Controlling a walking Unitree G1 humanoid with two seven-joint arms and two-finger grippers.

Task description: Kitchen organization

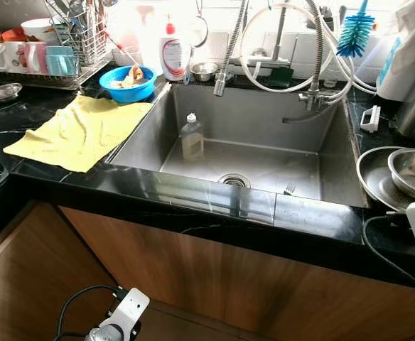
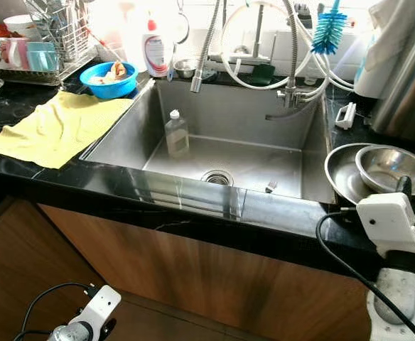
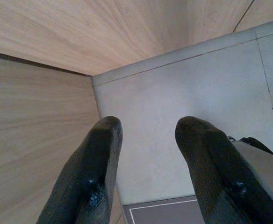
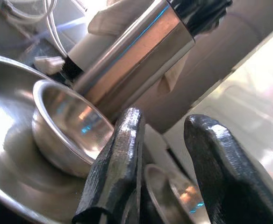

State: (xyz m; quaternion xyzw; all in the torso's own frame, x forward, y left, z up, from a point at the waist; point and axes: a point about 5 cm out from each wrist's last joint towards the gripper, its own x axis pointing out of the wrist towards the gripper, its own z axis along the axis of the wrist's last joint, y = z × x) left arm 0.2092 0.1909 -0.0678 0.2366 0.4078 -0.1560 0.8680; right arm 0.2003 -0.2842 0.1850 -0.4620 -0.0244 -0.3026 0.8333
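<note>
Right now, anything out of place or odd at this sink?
Yes. A clear bottle stands upright inside the sink basin, away from the other dish soap bottle on the counter. A fork lies on the basin floor near the drain. The yellow cloth lies rumpled, on the counter left of the sink.

Black marble-veined countertop point(image 1: 193, 206) surrounds a stainless steel sink point(image 1: 264, 167). Wood-grain cabinet fronts point(image 1: 214, 277) below. White tiled wall point(image 1: 278, 39) behind, strongly backlit. Pale grey floor tiles point(image 3: 188, 107).
</note>
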